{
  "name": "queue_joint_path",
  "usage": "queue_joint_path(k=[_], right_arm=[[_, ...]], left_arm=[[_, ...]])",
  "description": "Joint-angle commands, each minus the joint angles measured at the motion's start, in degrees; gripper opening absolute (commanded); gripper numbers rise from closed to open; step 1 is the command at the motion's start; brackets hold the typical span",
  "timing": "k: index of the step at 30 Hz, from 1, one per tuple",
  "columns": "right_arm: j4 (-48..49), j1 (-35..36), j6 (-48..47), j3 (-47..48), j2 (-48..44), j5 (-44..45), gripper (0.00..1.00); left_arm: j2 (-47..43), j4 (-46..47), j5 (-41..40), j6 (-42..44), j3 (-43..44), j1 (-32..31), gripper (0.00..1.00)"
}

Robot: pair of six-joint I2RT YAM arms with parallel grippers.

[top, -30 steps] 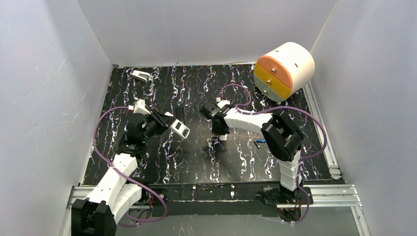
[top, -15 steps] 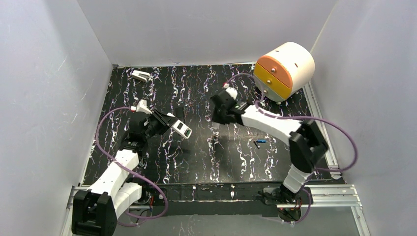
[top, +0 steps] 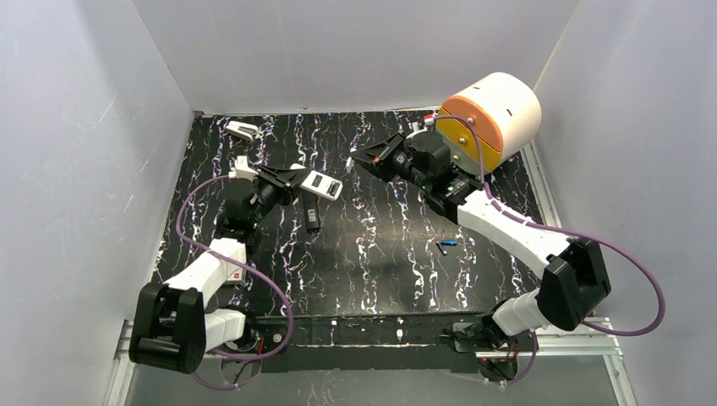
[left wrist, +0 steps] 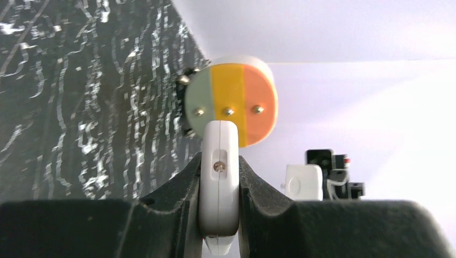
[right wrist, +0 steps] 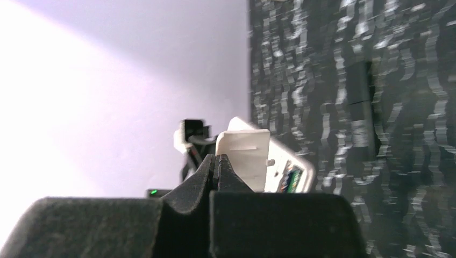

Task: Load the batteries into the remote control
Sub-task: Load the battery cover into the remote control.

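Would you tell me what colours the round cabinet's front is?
The round cabinet has grey-green, yellow and orange bands; clearest in the left wrist view.

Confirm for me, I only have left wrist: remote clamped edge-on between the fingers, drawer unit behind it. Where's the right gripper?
Observer: Top view puts the right gripper just right of the remote, raised off the table, with a gap between gripper and remote.
Operator: Holding anything?
Observer: Right wrist shows its jaws shut on a white flat piece. It may be the battery cover, but I can't be sure.
Operator: Batteries?
Observer: Loose batteries lie on the table right of centre, beside the right arm. Neither gripper has one.
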Motion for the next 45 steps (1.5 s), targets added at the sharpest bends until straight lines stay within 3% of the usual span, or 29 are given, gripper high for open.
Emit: queue_joint_path(k=[1, 12, 28, 45], right_arm=[[12.9, 0.2, 9.7, -1.6, -1.4, -5.6, 0.01], [18.7, 1.0, 13.7, -1.7, 0.9, -8.1, 0.01], [20.8, 2.8, 13.0, -0.5, 5.8, -8.7, 0.01], [20.1, 3.0, 9.0, -0.1, 3.1, -5.4, 0.01]], left_arm=[[3.0, 13.2, -2.9, -7.9, 2.9, -0.7, 0.0], [9.1, 23.8, -2.0, -15.0, 4.0, -1.5, 0.0], [8.8, 26.5, 0.1, -19.4, 3.2, -1.6, 0.0], [9.4, 26.8, -0.3, -19.0, 2.5, -1.6, 0.0]])
